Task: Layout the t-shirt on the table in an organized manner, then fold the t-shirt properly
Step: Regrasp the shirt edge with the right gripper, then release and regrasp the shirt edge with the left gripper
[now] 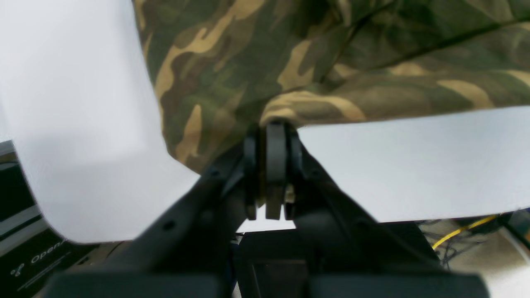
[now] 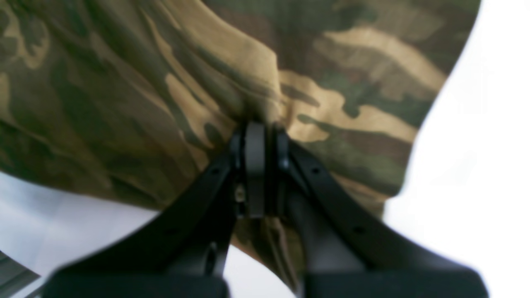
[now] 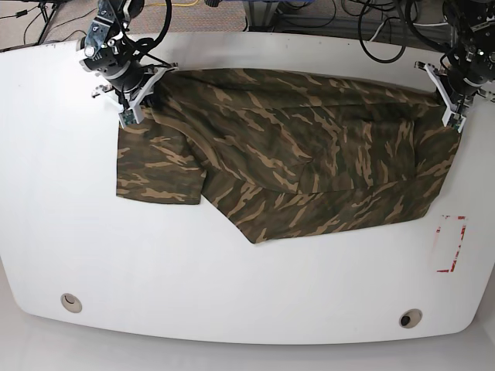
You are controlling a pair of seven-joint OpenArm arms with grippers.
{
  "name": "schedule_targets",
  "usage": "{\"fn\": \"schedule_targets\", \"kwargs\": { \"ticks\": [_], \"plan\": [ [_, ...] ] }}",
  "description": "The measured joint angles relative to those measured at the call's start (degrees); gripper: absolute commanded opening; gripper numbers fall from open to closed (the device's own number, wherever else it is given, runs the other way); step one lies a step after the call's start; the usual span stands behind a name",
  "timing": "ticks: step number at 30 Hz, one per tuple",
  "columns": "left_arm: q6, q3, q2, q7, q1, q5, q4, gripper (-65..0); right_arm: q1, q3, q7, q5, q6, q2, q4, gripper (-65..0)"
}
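Two grippers are pinching the t-shirt at opposite ends of its far edge, near the top of the base view. The right gripper, at upper left of that frame, is clenched on cloth by the shoulder, just above the sleeve that is lying flat below it; its wrist view is showing the jaws closed with fabric bunching into a pucker right at the tips. The left gripper, at upper right, is clamping the garment's corner there, and its own view is showing the jaws shut on a rolled lip of hem with bare table on both sides.

Gripping both ends of one edge is probably meant to let the arms pull the cloth taut and drag it square, since the shirt is lying crooked: the body is spreading across the upper middle of the table, while the lower edge is slanting down to a point near the centre and a diagonal fold is crossing the front. So the layout step is looking unfinished, and folding is not yet beginning.

Readable writing is scarce. White lettering on a dark panel at lower left of the left wrist view is starting "Open", the rest being cut off by the table's edge. A red-outlined rectangle is marking the tabletop at right, below the shirt's corner and apart from it; any text inside it is too small to tell. Two round grommets are sitting near the bottom edge.
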Motion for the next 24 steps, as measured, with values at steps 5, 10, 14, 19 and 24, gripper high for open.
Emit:
{"fn": "schedule_targets", "kwargs": {
  "ticks": [5, 10, 14, 19, 24],
  "plan": [
    [0.0, 0.5, 0.0, 0.0, -0.1, 0.0, 0.0, -65.0, 0.1, 0.0, 0.2, 0.0, 0.0, 0.0, 1.7, -65.0],
    [0.0, 0.5, 0.0, 0.0, -0.6, 0.0, 0.0, -65.0, 0.0, 0.0, -0.1, 0.0, 0.0, 0.0, 1.7, -65.0],
    [0.0, 0.5, 0.0, 0.1, -2.0, 0.0, 0.0, -57.4, -0.1, 0.0, -0.7, -0.1, 0.0, 0.0, 1.6, -65.0],
    [0.0, 0.5, 0.0, 0.0, -2.0, 0.0, 0.0, -30.8, -0.1, 0.0, -0.6, -0.1, 0.0, 0.0, 1.6, -65.0],
    [0.0, 0.3, 0.0, 0.2, -1.9, 0.0, 0.0, -19.7, 0.0, 0.0, -0.6, 0.0, 0.0, 0.0, 1.6, -65.0]
  ]
}}
